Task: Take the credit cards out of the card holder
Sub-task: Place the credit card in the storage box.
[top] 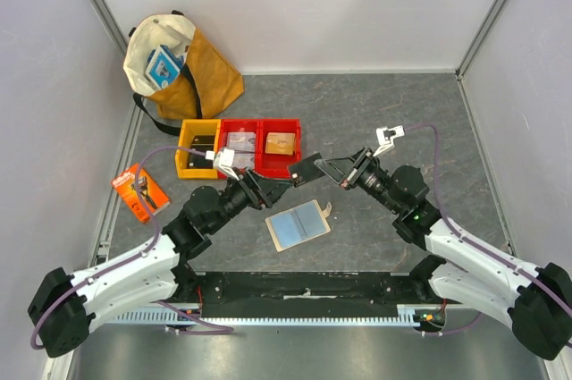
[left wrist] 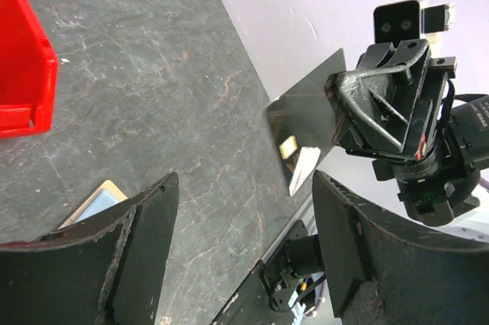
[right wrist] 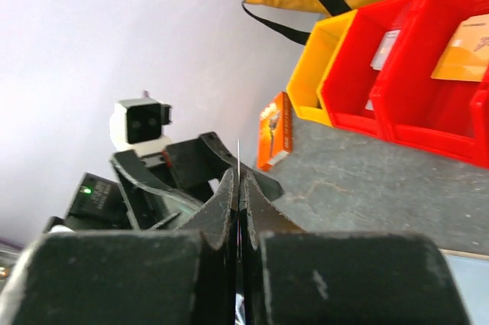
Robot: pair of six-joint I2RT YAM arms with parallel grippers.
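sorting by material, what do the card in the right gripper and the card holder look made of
The card: likely thin stiff plastic, glossy grey, mirrors light. The card holder: matte tan rim, maybe leather or imitation; pale blue-grey sleeve looks like plastic.

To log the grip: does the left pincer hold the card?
No, the left pincer stands open, clear of the grey card, which only the right pincer clamps.

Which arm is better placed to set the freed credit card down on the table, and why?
Right. The right gripper is shut on the credit card, holding it clear of the table. The left gripper stands open and empty, facing it.
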